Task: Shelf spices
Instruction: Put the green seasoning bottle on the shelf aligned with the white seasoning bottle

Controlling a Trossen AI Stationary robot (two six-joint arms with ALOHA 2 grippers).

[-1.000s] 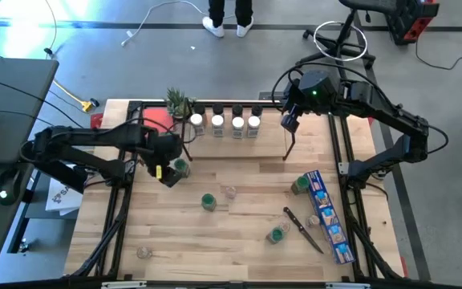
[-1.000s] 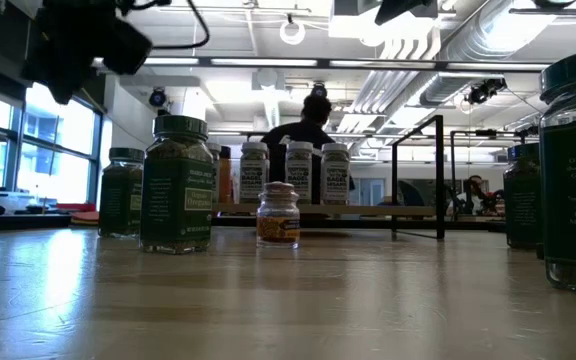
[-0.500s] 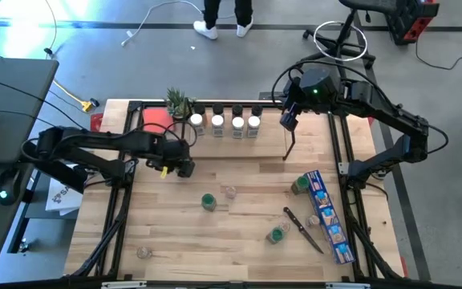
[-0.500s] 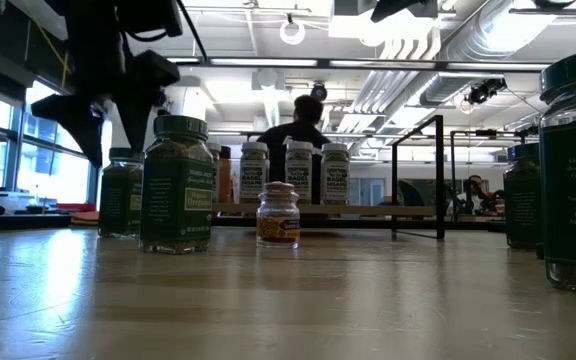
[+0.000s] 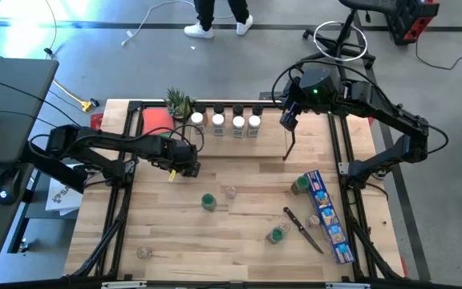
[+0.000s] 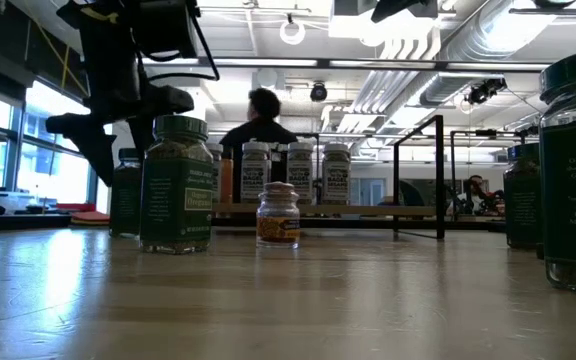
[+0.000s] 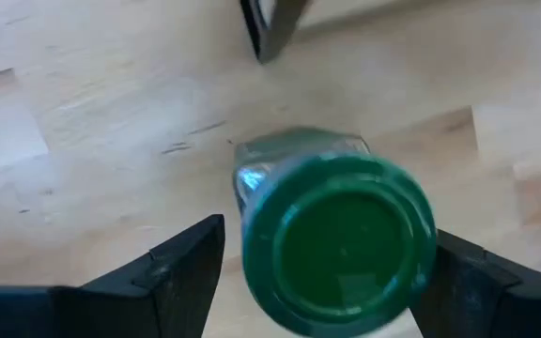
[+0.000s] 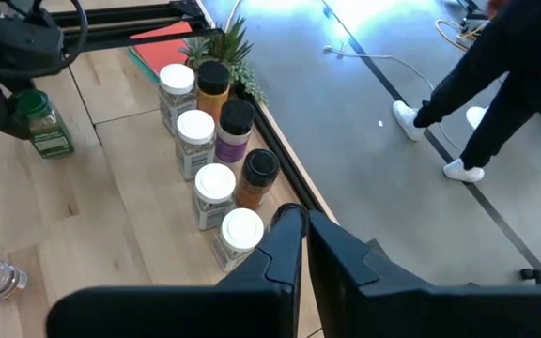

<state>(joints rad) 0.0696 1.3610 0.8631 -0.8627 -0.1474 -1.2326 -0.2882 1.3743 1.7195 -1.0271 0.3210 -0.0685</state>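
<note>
My left gripper [image 7: 313,272] hangs over the green-capped jar [image 7: 336,244] with its fingers spread wide, one dark finger [image 7: 181,272] on each side and bare wood showing between the left-hand finger and the jar, so nothing is gripped yet. From above, the left gripper [image 5: 184,160] sits a little in front of the shelf [image 5: 224,127], near its plant end, and the jar is hidden under my wrist there. My right gripper [image 8: 301,246] waits pressed shut and empty, up beside the far end of the shelf.

The shelf already carries a row of white-capped jars [image 5: 224,122] with darker caps behind. Other spices stand loose on the table: a green-capped one [image 5: 208,201], a small clear one [image 5: 230,192], another green one [image 5: 277,234] near the black-handled utensil [image 5: 303,229], and one [image 5: 299,185] touching the long blue box [image 5: 327,217].

I judge this jar to be rigid, light, and smooth enough to slip, probably glass or hard plastic, though I cannot tell which. I would close on the body just below the cap, squarely across its width, firmly but not hard, and keep it upright
</note>
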